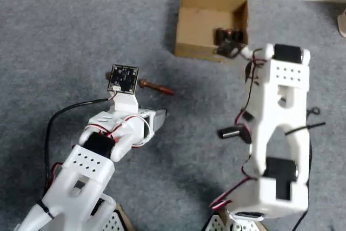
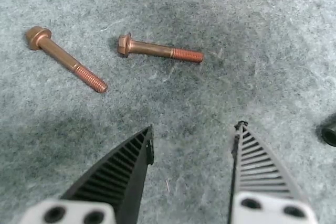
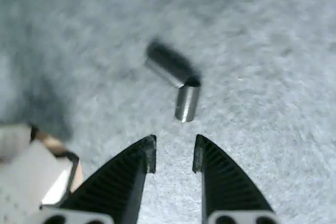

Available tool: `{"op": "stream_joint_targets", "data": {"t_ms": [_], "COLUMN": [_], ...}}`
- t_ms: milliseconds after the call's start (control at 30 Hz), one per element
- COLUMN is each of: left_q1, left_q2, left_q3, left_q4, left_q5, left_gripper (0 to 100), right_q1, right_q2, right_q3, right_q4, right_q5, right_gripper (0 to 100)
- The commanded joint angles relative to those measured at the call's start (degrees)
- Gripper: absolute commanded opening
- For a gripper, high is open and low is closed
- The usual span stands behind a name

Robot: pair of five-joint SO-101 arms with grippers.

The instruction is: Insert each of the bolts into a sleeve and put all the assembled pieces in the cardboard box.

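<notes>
Left fingers (image 2: 137, 156): spread wide with nothing between them, held over the grey table (image 2: 273, 35). Beyond their tips I see two copper-coloured bolts lying flat on the table, apart from each other. These are the first bolt (image 2: 65, 59) and the second bolt (image 2: 160, 51), both bare along their whole length.

Right fingers (image 3: 139, 166): set at a narrow gap with nothing gripped, pointing down toward two metal sleeves. The near sleeve (image 3: 187, 100) lies just past the fingertips. The far sleeve (image 3: 165, 64) seems to touch it at one end, so the pair forms an angle.

Cardboard box (image 1: 186, 25): open on top, at the far side of the table, well apart from the bolts. Dark pieces (image 1: 224, 36) sit in one of its corners, and I cannot tell what they are.
</notes>
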Motion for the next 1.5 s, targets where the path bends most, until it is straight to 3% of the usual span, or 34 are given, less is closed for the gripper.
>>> {"op": "stream_joint_targets", "data": {"t_ms": [0,333,467,700,1100,1200,1467], "left_q1": [-0.7,-0.8,-3.8,-7.3,-8.0,-9.8,-10.8], "left_q2": [-0.3,-0.3,-0.4,-0.5,-0.4,-0.7,-0.3], "left_q3": [-0.2,-0.3,-0.7,-0.6,-0.7,-0.8,-1.6], "left_q4": [-1.3,-1.3,-1.3,-4.5,-5.0,-5.0,-5.0], "left_q5": [0.2,0.2,0.2,0.6,0.5,0.6,0.6], "left_gripper": [24,24,24,24,24,24,24], "right_q1": [0.6,0.3,0.3,-0.7,-7.5,-7.8,-5.1], "right_q2": [-7.6,-19.1,-21.5,-21.8,-21.8,-22.3,-22.5], "right_q3": [6.4,35.6,44.6,53.2,61.7,64.6,63.3], "right_q4": [-3.7,-34.0,-47.1,-60.2,-66.2,-66.2,-68.7], "right_q5": [7.0,18.0,22.6,24.9,26.9,29.8,28.7], "right_gripper": [11.2,11.3,11.3,11.3,11.3,11.3,11.3]}}
